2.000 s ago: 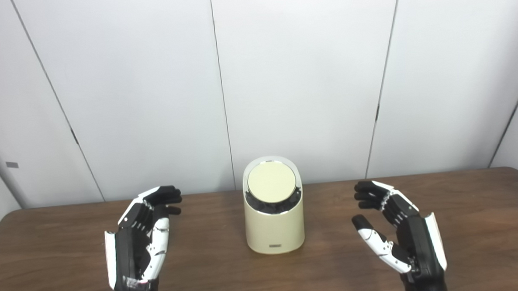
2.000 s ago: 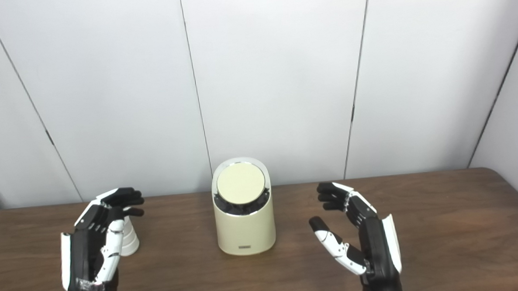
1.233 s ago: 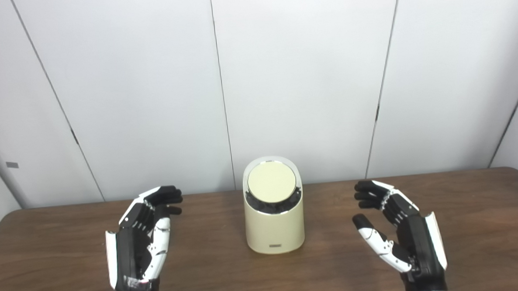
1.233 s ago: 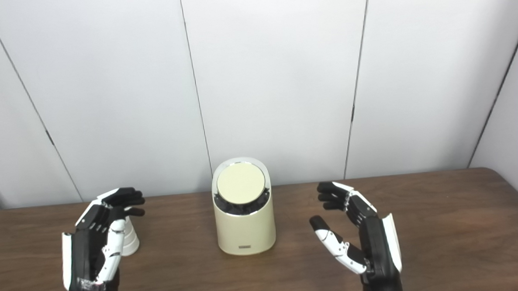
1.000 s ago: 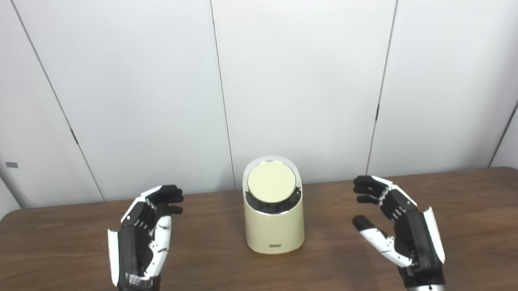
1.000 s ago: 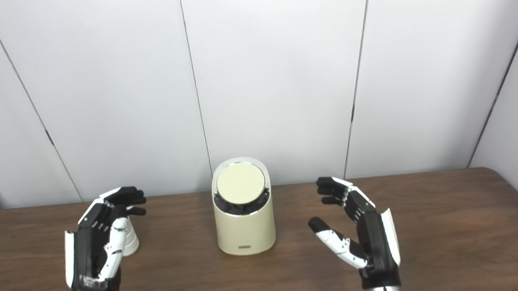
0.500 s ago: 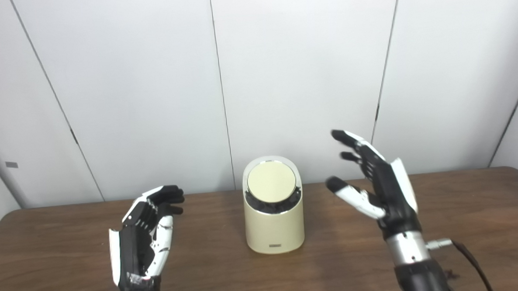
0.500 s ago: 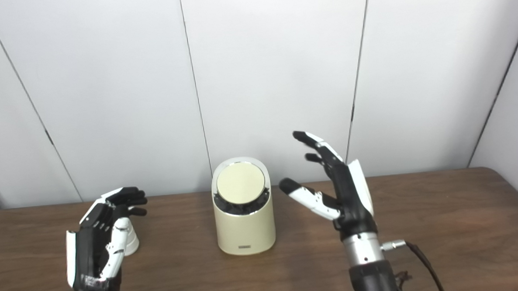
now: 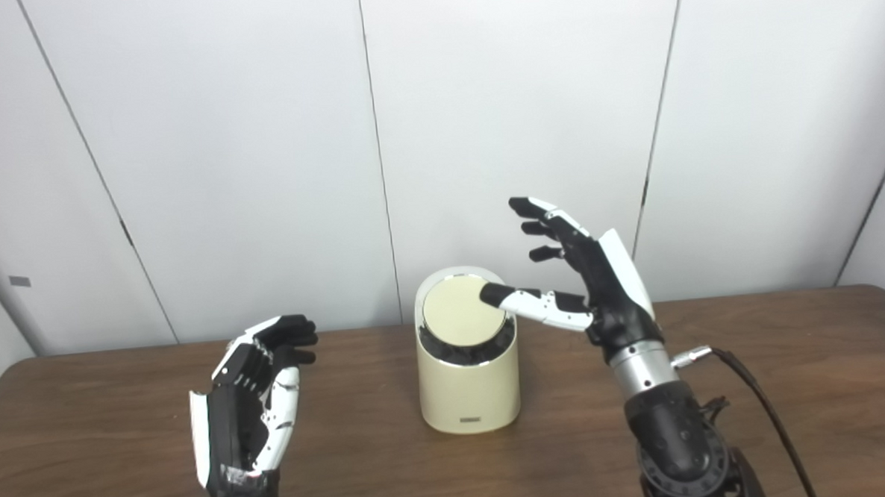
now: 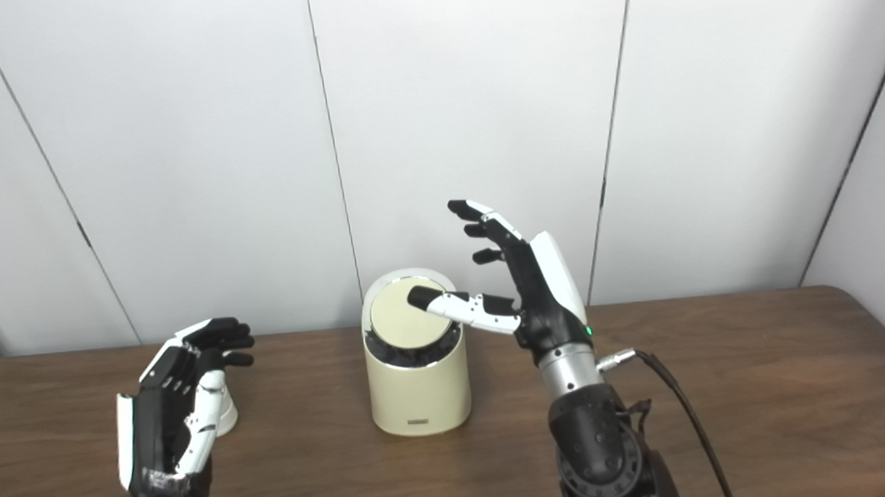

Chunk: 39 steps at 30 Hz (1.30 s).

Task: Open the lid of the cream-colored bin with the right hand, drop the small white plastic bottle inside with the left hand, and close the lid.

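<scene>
The right hand (image 9: 601,279) has moved sideways to the bin (image 9: 469,385), thumb over its shut lid (image 9: 462,318), fingers spread, holding nothing. The left hand (image 10: 173,417), open and empty, partly hides the bottle (image 10: 224,411).

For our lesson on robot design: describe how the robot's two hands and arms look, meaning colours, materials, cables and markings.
Both the left hand and the right hand are black with white panels and black fingertips. The right one joins a silver metal wrist above a black forearm, with a dark cable and a small green light.
</scene>
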{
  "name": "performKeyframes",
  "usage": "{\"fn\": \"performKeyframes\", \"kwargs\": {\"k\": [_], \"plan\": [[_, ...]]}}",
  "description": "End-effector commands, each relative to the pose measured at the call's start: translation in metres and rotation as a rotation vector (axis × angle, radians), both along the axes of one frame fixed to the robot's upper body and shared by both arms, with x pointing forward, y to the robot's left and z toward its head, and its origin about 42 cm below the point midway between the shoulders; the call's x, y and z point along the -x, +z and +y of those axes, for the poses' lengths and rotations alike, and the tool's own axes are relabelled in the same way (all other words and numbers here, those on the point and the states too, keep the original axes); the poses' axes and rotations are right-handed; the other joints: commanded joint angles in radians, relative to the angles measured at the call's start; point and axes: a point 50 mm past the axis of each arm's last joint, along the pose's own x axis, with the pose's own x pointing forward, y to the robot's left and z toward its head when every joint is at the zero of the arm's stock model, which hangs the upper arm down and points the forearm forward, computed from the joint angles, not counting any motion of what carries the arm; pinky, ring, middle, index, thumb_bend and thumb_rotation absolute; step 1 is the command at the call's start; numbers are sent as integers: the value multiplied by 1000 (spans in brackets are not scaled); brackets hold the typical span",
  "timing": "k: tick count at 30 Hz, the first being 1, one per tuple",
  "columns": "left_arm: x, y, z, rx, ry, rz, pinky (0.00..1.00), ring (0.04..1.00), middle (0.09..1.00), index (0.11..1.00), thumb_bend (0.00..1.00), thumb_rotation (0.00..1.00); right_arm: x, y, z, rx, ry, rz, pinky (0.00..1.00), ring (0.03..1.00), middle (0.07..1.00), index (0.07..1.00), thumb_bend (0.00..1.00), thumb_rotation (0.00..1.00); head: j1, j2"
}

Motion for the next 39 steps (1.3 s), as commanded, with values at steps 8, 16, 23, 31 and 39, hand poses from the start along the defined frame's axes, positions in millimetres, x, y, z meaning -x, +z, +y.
{"fn": "performKeyframes", "kwargs": {"k": [8,16,23,31,39], "plan": [[-3,23,-9,9,-7,-104,549,628,646,644,264,505,-22,21,14,102,-117,-81,693,858,919,944,960,484,6,0],[-2,25,-12,24,-5,-112,539,621,640,639,270,491,-38,19,21,216,-160,-93,911,952,978,994,994,431,11,0],[-1,28,-15,24,-4,-117,543,626,643,642,264,516,-45,12,22,230,-164,-67,993,989,998,1000,983,342,15,3],[1,31,-18,34,-7,-116,535,618,637,638,275,505,-46,7,22,267,-177,-54,1000,998,1000,1000,998,338,16,11],[3,34,-18,37,-14,-123,536,622,641,639,270,494,-45,3,21,279,-171,-47,1000,1000,1000,998,997,290,18,19]]}}
